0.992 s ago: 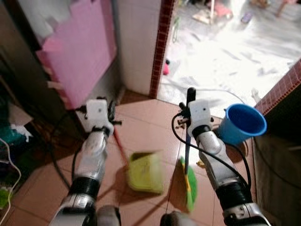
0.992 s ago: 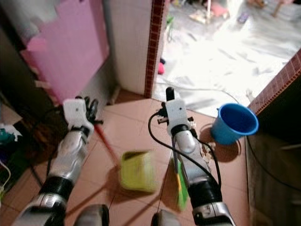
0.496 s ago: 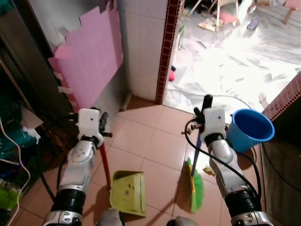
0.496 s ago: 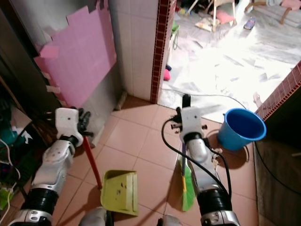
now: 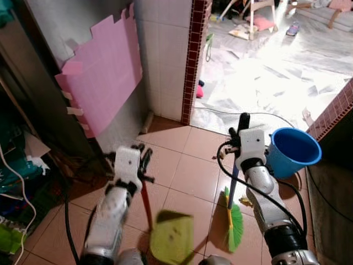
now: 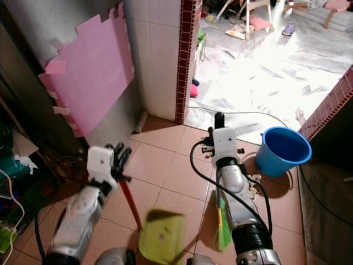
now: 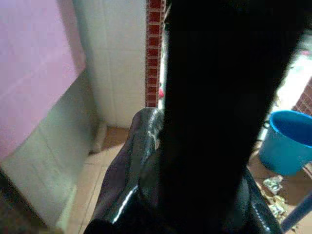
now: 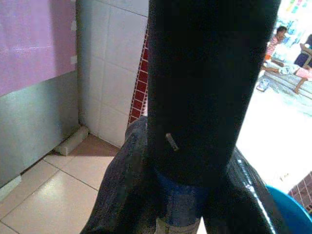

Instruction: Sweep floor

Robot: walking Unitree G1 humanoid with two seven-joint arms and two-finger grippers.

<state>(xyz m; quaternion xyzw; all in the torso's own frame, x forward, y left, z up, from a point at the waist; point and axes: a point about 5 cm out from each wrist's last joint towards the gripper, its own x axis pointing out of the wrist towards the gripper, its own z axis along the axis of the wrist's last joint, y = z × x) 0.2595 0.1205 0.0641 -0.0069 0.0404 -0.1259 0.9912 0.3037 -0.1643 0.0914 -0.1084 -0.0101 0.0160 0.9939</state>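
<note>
Since 0.5 s ago: left gripper (image 5: 144,165) & green dustpan (image 5: 172,238) swung inward, pan now blurred, lifted off tile floor (image 5: 187,174). Fingers clamped on red handle (image 5: 146,203). Right gripper (image 5: 238,126) clamped on blue broom handle (image 5: 233,185); green bristles (image 5: 235,226) near blue bucket (image 5: 295,152). Wrist views mostly blocked by handles.

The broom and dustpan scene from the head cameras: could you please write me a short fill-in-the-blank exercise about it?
1. The left pincer holds a dustpan by its ____ handle.
2. The broom in the right pincer has ____ bristles.
3. The blue ____ stands on the tiled floor to the robot's right.
4. The panel fixed to the wall is ____.

Missing words: red; green; bucket; pink
</note>
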